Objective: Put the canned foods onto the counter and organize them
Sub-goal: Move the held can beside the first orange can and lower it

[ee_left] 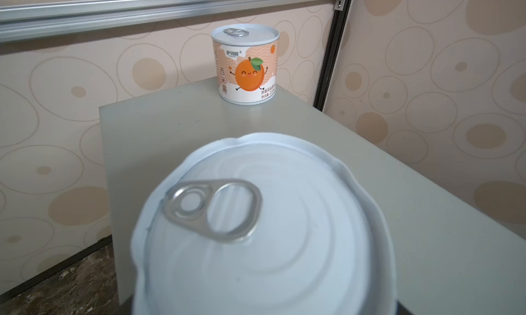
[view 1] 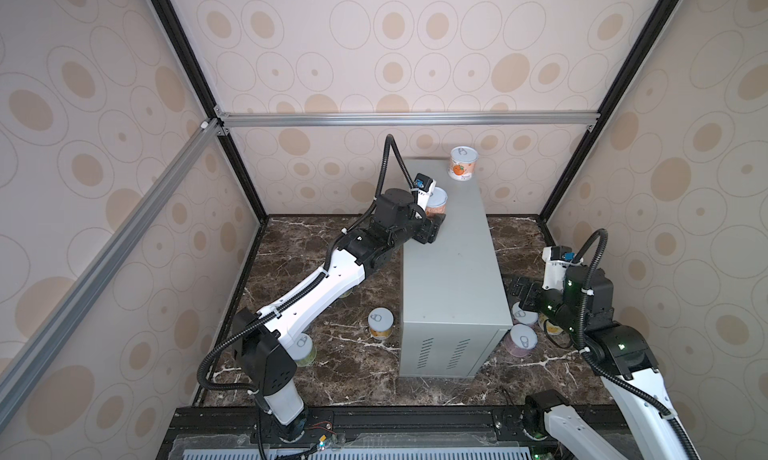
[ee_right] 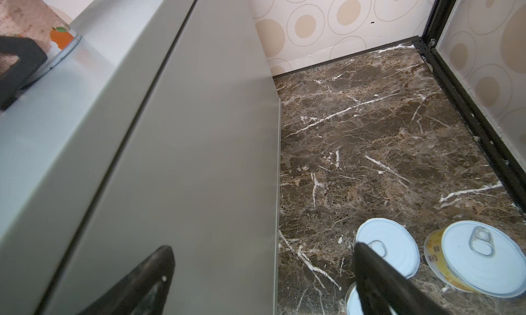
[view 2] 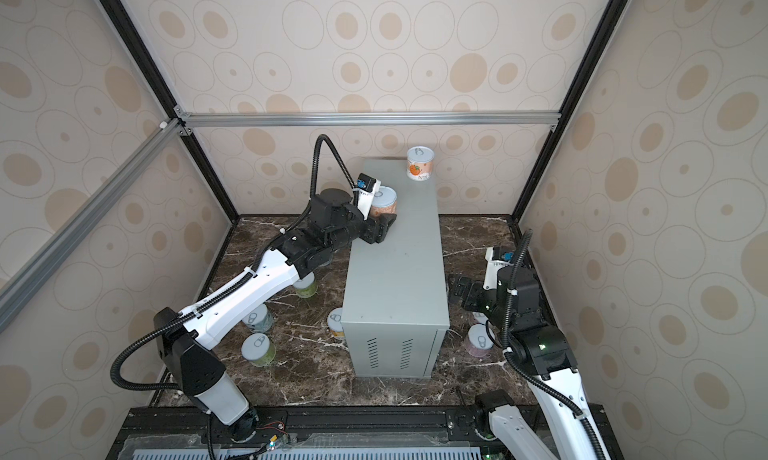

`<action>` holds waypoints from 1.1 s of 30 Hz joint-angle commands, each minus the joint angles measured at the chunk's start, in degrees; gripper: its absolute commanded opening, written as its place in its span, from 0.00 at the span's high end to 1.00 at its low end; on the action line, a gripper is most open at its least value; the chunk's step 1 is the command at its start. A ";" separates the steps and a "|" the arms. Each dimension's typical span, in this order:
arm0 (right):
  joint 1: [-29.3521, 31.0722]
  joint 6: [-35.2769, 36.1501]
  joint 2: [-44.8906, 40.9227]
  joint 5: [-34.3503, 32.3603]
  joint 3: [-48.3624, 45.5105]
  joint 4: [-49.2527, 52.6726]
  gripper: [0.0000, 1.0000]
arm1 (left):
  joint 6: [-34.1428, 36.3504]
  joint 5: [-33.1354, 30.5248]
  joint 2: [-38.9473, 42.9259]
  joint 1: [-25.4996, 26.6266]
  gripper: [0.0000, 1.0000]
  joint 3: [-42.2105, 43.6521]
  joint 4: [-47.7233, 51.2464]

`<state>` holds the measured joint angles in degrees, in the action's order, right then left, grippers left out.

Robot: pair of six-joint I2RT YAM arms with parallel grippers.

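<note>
The counter (view 1: 453, 279), a long light-grey sheet-metal box with a matte top and slotted vents on its near end face, stands on the dark brown, white-veined marble floor (view 1: 291, 250); two short cylindrical cans stand upright on its top. The far can (view 1: 463, 162), paper-labelled with a cartoon orange, sits at the far right corner; the second can (view 1: 438, 200), peach-labelled, sits near the far left edge, well apart from it. Its white ringed lid and oval pull-tab fill the left wrist view. The left gripper (view 1: 434, 212) straddles this can, one black finger beside its base; whether the jaws press it cannot be told. The right gripper (ee_right: 256, 273) hangs with jaws spread wide and empty beside the counter's right wall, above lidded cans (ee_right: 387, 248) on the marble; further cans (view 2: 258, 349) stand left of the counter.
</note>
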<state>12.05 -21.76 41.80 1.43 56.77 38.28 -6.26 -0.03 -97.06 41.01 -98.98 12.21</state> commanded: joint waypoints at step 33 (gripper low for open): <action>0.42 -2.02 2.93 2.06 -6.40 -7.60 0.00 | 0.76 4.59 -30.68 -8.29 0.41 -44.37 10.53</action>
<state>12.05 -23.75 44.73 3.20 51.13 31.59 -5.13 3.75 -126.72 33.87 -140.81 22.85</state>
